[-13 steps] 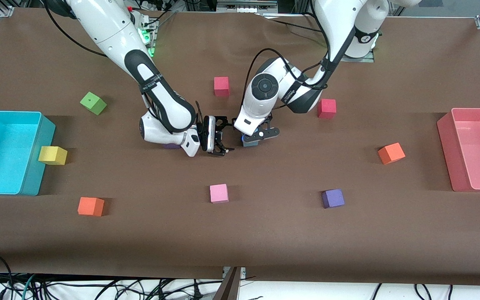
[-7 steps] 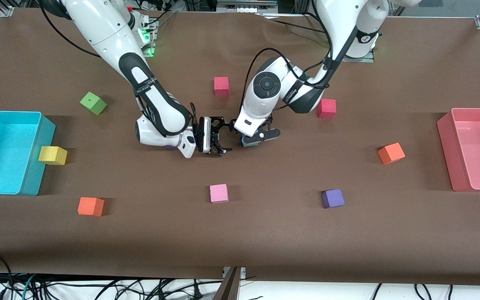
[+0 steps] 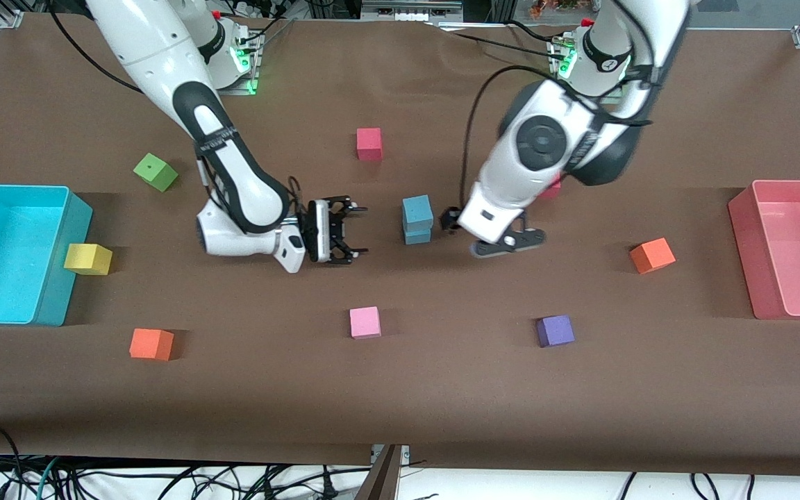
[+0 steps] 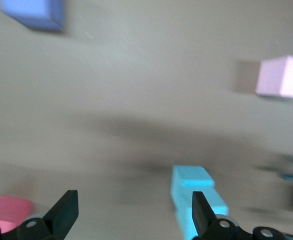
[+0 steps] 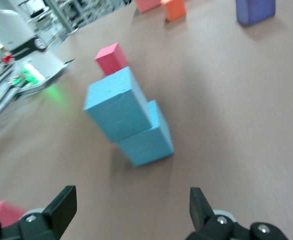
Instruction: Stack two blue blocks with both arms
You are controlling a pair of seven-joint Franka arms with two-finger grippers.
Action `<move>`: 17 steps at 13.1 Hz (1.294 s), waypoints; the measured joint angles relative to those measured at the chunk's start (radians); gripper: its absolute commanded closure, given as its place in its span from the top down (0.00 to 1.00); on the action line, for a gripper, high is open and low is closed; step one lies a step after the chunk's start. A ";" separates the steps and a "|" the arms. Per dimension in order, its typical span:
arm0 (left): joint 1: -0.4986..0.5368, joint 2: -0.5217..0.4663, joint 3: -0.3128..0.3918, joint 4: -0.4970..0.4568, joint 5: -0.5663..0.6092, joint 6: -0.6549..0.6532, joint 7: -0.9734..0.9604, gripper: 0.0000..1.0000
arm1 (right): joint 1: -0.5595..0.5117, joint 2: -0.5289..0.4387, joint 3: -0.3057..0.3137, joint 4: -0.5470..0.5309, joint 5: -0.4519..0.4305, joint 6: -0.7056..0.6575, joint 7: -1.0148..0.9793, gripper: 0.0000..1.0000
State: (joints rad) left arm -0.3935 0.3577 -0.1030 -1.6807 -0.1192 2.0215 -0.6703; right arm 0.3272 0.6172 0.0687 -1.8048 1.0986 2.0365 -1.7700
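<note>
The two blue blocks (image 3: 417, 219) sit stacked mid-table, between my grippers. My left gripper (image 3: 496, 235) and right gripper (image 3: 348, 230) both hang open and empty beside them. I judge stacking done; next I pull both arms clear.

The two stacked blocks are light sky-blue, the upper block (image 3: 417, 207) and the lower block (image 3: 417, 235) alike. The table cover (image 3: 442, 389) is plain dark brown. Scattered cubes: lime green (image 3: 155, 171), yellow (image 3: 87, 258), two orange (image 3: 151, 344) (image 3: 651, 255), pale pink (image 3: 364, 322), violet (image 3: 555, 330), crimson (image 3: 369, 144). One bin (image 3: 11, 253) is cyan, the other bin (image 3: 792, 246) salmon pink. Both arms are white with black joints; the right gripper (image 3: 346, 230) and left gripper (image 3: 494, 236) are black.
</note>
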 measured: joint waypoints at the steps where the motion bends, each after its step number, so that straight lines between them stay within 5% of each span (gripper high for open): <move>1: 0.057 -0.031 0.001 -0.003 0.000 -0.053 0.082 1.00 | -0.001 -0.046 -0.052 0.027 -0.104 -0.117 0.121 1.00; 4: 0.189 -0.138 0.002 -0.008 0.001 -0.206 0.254 1.00 | -0.008 -0.143 -0.200 0.176 -0.387 -0.474 0.452 1.00; 7: 0.270 -0.230 0.006 -0.021 0.045 -0.300 0.405 1.00 | -0.013 -0.155 -0.266 0.332 -0.564 -0.669 0.790 1.00; 12: 0.315 -0.310 0.048 -0.029 0.124 -0.340 0.589 1.00 | 0.018 -0.144 -0.267 0.407 -0.813 -0.687 1.399 1.00; 17: 0.344 -0.379 0.050 -0.096 0.129 -0.320 0.630 1.00 | 0.033 -0.144 -0.237 0.433 -1.059 -0.484 1.816 1.00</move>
State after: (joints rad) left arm -0.0498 -0.0213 -0.0527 -1.7770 0.0096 1.7011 -0.0401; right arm 0.3598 0.4734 -0.1681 -1.3720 0.0396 1.5526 0.0460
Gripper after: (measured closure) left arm 0.000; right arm 0.000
